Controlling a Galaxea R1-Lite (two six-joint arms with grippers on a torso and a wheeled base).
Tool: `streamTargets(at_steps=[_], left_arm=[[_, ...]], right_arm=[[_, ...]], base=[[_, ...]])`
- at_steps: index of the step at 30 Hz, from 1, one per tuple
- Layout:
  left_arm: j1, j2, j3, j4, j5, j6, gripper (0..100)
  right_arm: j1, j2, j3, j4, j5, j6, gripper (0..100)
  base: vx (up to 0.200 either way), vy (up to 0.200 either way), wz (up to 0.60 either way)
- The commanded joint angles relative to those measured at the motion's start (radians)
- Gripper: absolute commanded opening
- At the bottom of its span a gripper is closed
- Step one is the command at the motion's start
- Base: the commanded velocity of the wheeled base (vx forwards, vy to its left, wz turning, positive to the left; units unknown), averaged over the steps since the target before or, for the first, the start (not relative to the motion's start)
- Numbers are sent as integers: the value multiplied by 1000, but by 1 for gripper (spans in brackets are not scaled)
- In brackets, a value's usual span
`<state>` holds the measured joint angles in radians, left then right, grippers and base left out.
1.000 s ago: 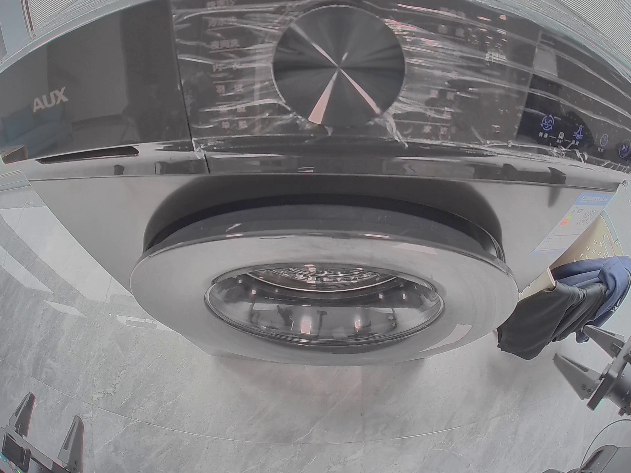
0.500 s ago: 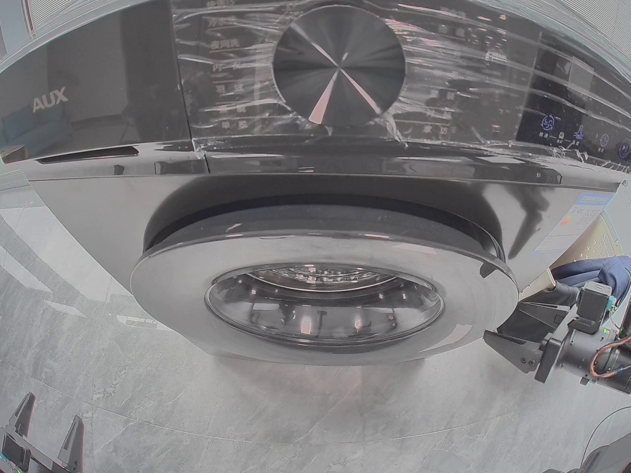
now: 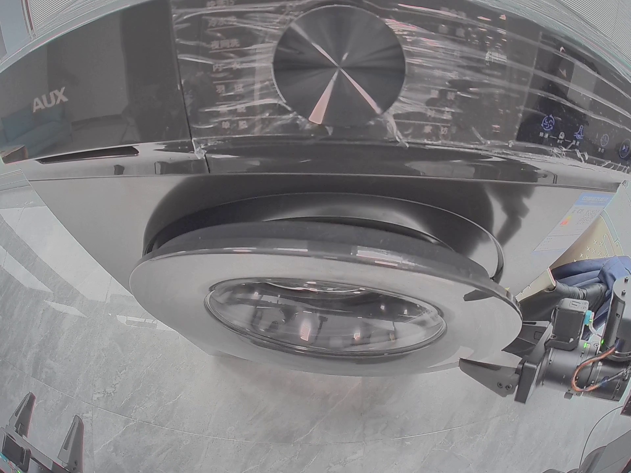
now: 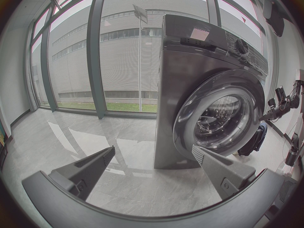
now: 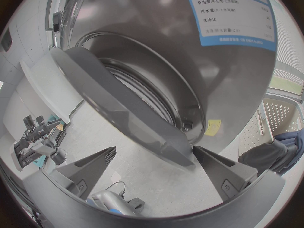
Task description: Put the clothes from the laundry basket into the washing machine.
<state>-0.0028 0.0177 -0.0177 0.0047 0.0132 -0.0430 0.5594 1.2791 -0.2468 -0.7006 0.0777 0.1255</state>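
Grey metal washing machine door stood ajar at frame centre. My right pincer, fingers apart, straddled its right rim. Dark and blue clothes hung over the beige laundry basket at the right edge. My left pincer gaped at lower left.

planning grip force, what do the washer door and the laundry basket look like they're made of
Washer door: the ring looks like glossy grey plastic, possibly painted metal, going by its sharp reflections. Its window is transparent, likely glass.
Laundry basket: matte beige plastic, judging by its moulded, perforated wall.
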Motion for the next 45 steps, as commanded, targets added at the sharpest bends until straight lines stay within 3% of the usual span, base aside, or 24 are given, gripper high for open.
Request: streamTargets(at_steps=[1,7,14,17,21,27,36,41,45], left_arm=[[0,-10,15,0,1,0,100],[0,-10,15,0,1,0,100],[0,-10,15,0,1,0,100],[0,-10,13,0,1,0,100],[0,-10,15,0,1,0,100],[0,-10,13,0,1,0,100],[0,-10,15,0,1,0,100],[0,-10,15,0,1,0,100],[0,-10,15,0,1,0,100]], right_arm=[[1,-87,72,4,1,-3,100],[-15,-72,44,7,-4,-3,100],[-59,62,-78,0,4,-9,100],[-52,69,-77,0,8,-15,100],[8,49,-28,7,56,-17,100],[7,-44,41,10,57,-35,100],[-15,31,-29,-2,56,-33,100],[10,52,-28,-2,60,-37,100],[63,23,32,-2,59,-37,100]], base=[[-200,0,0],[-200,0,0],[-29,0,0],[0,0,0],[0,0,0],[0,0,0],[-89,0,0],[-80,0,0],[0,0,0]])
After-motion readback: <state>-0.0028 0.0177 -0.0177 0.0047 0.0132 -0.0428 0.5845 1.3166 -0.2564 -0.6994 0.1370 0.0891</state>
